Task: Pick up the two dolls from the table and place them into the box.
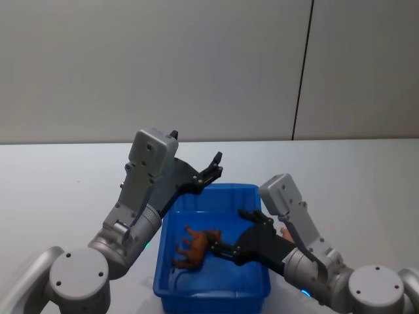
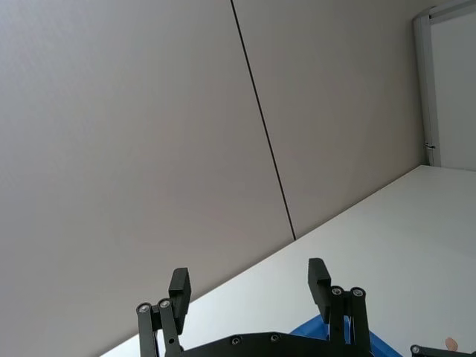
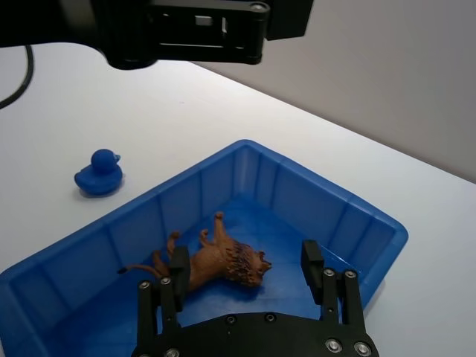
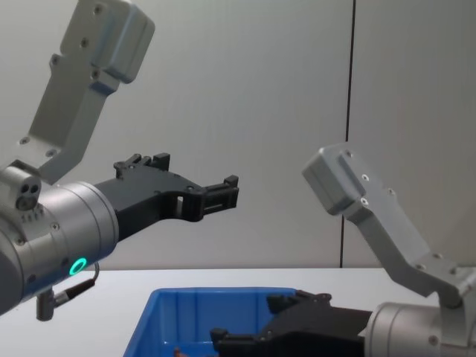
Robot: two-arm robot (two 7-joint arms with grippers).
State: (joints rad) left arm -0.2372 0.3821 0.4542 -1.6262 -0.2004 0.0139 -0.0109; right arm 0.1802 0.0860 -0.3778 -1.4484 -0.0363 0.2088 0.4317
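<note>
Nearest, the right gripper point(image 3: 245, 259) is held low over the blue box point(image 3: 320, 201), jaws apart, above the brown lion doll point(image 3: 220, 265) laid on its side within. A pink doll point(image 1: 285, 231) is glimpsed on the table point(image 1: 366, 176) beside the box. Farther off, the left gripper point(image 1: 215, 166) is raised, jaws apart.

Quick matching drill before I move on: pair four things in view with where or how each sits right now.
1. lion toy
2. blue duck
3. left gripper
4. right gripper

A. open, raised high in the air
B. on the table, outside the bin
C. open, low over the bin
D. lying down inside the bin

Pairs: 1-D, 2-B, 3-A, 4-C.
</note>
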